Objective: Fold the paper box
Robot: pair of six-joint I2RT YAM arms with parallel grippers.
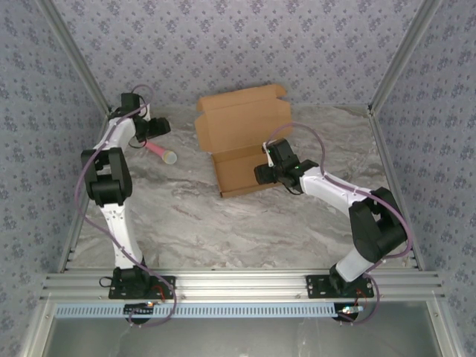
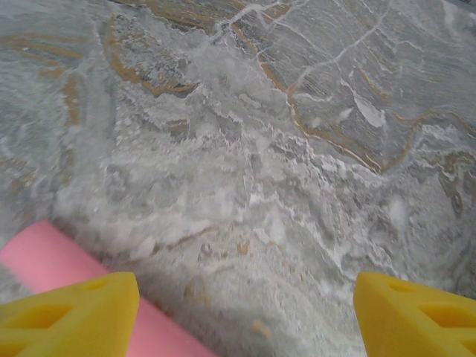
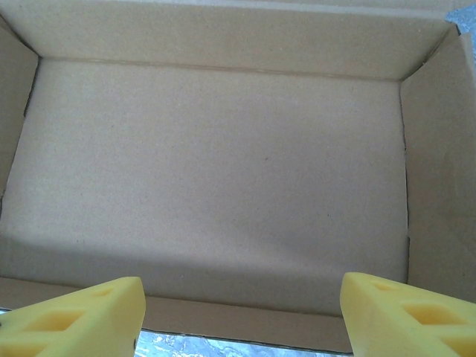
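The top external view shows the whole layout. The paper box [image 1: 242,141] lies toward the far edge of the table [image 1: 223,230], slightly right of centre. Its lid panel is laid back flat toward the far edge, and its tray portion sits nearer, with walls raised.

The right wrist view adds the tray interior. The paper box [image 3: 216,171] presents a bare cardboard floor bounded by upright walls on the far side, left and right, with a low wall nearest the camera. A strip of the table top is visible just beyond that low wall.

The right gripper [image 1: 268,171] is positioned at the tray's right side. In its own camera the right gripper [image 3: 242,312] is seen released, with yellow fingers spread wide above the low wall and nothing between them.

The left gripper [image 1: 152,130] is held near the far left corner of the table. Its wrist view shows the left gripper [image 2: 245,312] likewise released, with mostly the marble-patterned table [image 2: 297,149] between the fingers. A pink stick [image 2: 52,260] runs beneath the left-hand finger. From above, the pink stick [image 1: 160,152] is seen lying just beside that gripper, well apart from the box.

A broad stretch of bare top lies between the box and the near edge.
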